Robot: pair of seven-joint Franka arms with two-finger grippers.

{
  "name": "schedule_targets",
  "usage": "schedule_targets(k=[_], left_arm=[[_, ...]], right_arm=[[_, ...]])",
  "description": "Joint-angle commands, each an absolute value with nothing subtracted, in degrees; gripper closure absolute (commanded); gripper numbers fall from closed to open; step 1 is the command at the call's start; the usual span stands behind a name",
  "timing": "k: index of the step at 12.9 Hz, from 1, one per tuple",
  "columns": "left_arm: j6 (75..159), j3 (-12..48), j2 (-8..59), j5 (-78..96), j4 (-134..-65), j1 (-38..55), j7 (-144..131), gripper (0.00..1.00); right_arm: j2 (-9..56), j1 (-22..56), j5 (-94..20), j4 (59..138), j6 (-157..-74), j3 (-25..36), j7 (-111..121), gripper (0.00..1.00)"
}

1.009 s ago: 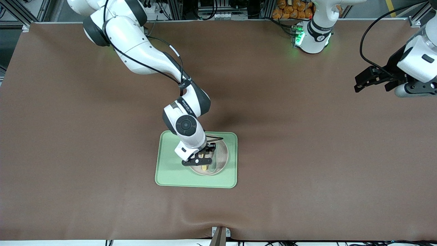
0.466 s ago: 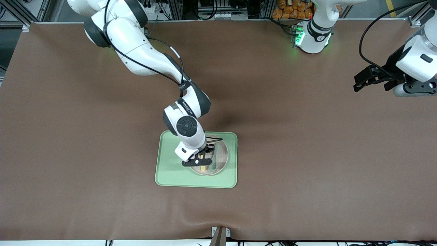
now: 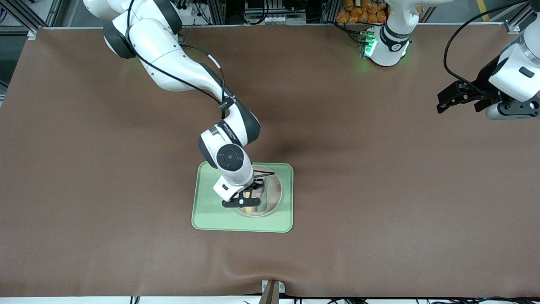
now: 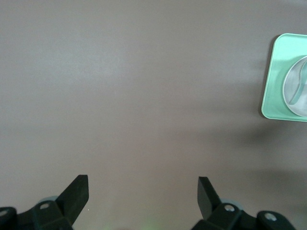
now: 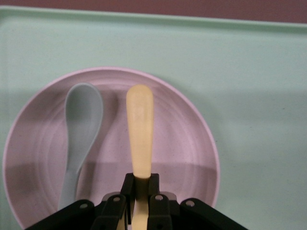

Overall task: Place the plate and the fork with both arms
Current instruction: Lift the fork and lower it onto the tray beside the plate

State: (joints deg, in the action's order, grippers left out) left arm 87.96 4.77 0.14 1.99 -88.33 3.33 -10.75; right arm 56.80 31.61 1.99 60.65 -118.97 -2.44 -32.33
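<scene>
The pale plate (image 3: 273,195) lies on the light-green tray (image 3: 209,211). My right gripper (image 3: 248,198) is over the plate and shut on the yellow fork (image 3: 249,208). In the right wrist view the fork (image 5: 140,127) sticks out from the gripper (image 5: 140,189) over the plate (image 5: 184,143), beside a grey-green spoon (image 5: 80,129) that lies in the plate. I cannot tell whether the fork touches the plate. My left gripper (image 3: 442,105) is open and empty, up over the bare table at the left arm's end, where the arm waits; it shows in the left wrist view (image 4: 143,191).
The tray lies mid-table, nearer the front camera than the arm bases, with bare green surface (image 5: 254,86) around the plate. The left wrist view shows the tray's edge (image 4: 271,91) far off. A brown mat (image 3: 379,190) covers the table.
My right gripper with the fork has shifted slightly over the plate toward the right arm's end. The left arm has hardly moved.
</scene>
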Motion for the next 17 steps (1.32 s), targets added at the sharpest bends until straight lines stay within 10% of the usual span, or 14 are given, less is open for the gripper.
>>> schedule_targets(k=[1, 16, 17], left_arm=[[87.36, 5.18, -1.41, 0.97, -89.47, 2.9, -9.67, 0.0], [86.84, 5.19, -0.97, 0.97, -89.3, 3.34, -9.84, 0.0], [86.75, 5.27, -0.97, 0.97, -89.38, 3.25, -9.84, 0.0]], right_arm=[[54.85, 28.4, 1.67, 59.85, -114.97, -2.99, -31.21, 1.0], [52.56, 22.41, 2.29, 72.33, -122.61, -2.2, -24.26, 0.98], [52.56, 21.98, 2.29, 71.99, -122.17, -2.28, -24.17, 0.52]])
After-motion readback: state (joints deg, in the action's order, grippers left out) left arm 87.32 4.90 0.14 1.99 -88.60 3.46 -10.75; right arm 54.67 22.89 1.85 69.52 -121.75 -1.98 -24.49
